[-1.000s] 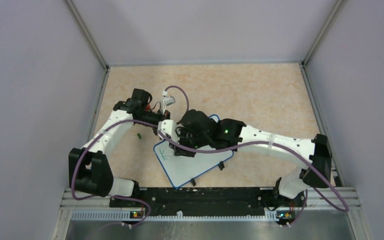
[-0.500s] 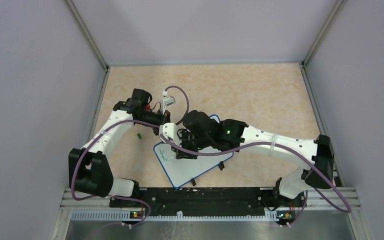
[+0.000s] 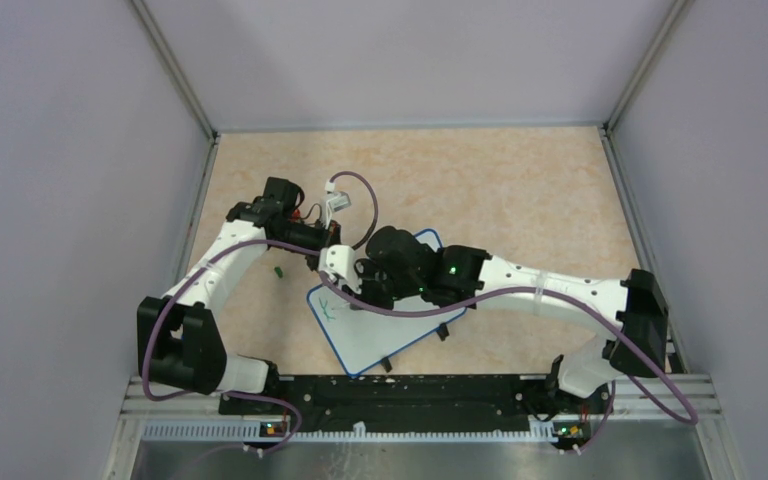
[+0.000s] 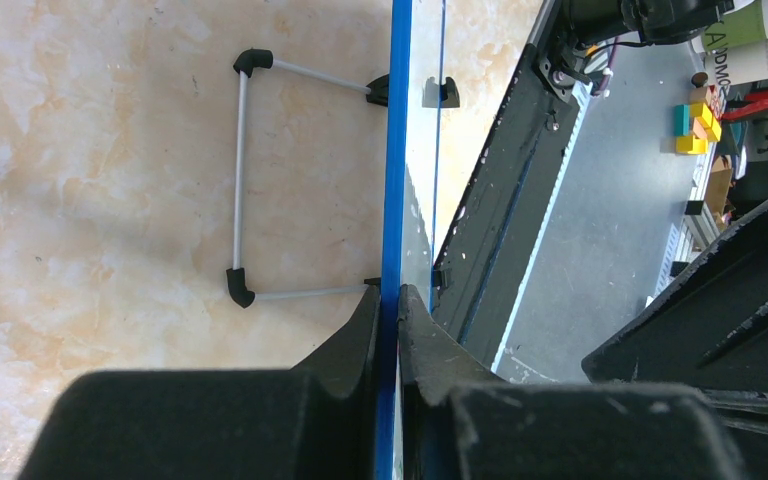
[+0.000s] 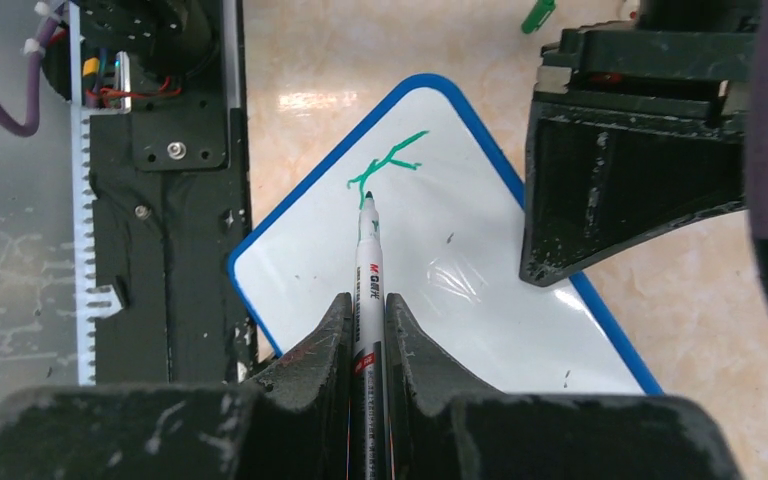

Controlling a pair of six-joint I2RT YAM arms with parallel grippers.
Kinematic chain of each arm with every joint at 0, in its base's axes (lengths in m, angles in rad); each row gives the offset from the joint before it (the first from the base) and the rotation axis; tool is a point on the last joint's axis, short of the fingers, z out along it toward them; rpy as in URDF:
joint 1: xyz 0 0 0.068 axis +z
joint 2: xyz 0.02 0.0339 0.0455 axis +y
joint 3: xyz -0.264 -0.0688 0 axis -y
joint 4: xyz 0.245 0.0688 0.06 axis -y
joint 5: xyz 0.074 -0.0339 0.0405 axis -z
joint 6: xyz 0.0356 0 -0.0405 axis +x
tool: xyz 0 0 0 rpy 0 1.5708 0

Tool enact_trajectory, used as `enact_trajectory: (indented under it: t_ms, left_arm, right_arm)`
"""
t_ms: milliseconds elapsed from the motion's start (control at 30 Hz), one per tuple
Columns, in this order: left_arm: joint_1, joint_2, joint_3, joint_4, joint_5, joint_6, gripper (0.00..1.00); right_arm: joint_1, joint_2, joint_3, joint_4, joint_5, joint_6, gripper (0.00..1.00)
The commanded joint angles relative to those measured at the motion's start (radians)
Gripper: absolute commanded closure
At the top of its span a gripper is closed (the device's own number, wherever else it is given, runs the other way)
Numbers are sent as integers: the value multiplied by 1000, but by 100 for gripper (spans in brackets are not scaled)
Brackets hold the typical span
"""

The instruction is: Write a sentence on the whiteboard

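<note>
Right hand (image 5: 368,305) pinches the marker (image 5: 370,258), tip at the first green strokes (image 5: 388,163) near the whiteboard's (image 5: 480,300) corner. Left hand (image 4: 388,300) clamps the rim (image 4: 394,150); light, steady pressure seems best.

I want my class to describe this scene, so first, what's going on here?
The left gripper is shut on the blue rim of the whiteboard, pinching its edge. The right gripper grips a marker, whose tip sits at the end of a few green strokes near one corner of the board. The sentence has barely begun: only that first mark is there, and the rest of the board that shows is blank.
</note>
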Motion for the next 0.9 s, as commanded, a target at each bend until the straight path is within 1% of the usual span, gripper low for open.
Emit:
enact_trajectory:
  t_ms: [0,867]
  left_arm:
    - [-18,1,-20,5,-55,-9,100]
    - [-17,1,-20,6,-57,-9,100]
  right_arm:
    - [-5,12,9,89,53,14,100]
    - [-6,73,8,109,115,-9,100]
